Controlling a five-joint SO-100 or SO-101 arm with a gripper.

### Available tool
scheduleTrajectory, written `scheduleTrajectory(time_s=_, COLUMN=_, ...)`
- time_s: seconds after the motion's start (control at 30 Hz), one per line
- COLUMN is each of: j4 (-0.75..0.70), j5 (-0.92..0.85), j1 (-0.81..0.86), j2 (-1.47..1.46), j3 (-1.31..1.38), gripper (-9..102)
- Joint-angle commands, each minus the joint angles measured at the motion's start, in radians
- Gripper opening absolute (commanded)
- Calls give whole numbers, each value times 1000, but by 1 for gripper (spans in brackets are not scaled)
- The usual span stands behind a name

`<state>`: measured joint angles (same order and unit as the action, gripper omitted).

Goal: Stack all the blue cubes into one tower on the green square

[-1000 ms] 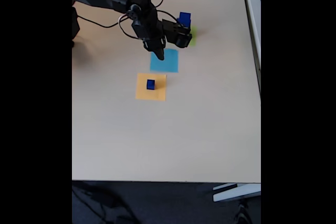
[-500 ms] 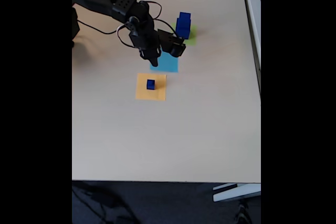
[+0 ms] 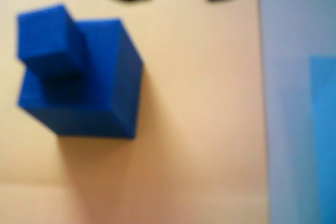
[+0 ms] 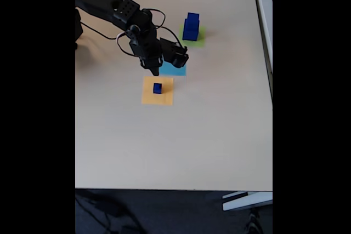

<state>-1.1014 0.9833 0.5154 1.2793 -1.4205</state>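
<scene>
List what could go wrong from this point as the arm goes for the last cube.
1. The small blue cube on the orange square is tiny, so the gripper hovering near it could nudge it aside instead of gripping it.
2. The tower on the green square looks stepped off-centre in the top view; adding another cube might topple it.
</scene>
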Motion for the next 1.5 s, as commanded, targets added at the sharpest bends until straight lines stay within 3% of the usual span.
scheduleTrajectory(time_s=0.0, j4=12, j5=-9, j1=11, j2=95, j3=23, gripper=5)
scheduleTrajectory(time_s=0.53, j4=11, j5=-14, j1=48, j2=64, j3=51, gripper=12)
scheduleTrajectory(time_s=1.47, j4=100, j5=-3, j1=61, j2=-51, j3=92, gripper=12)
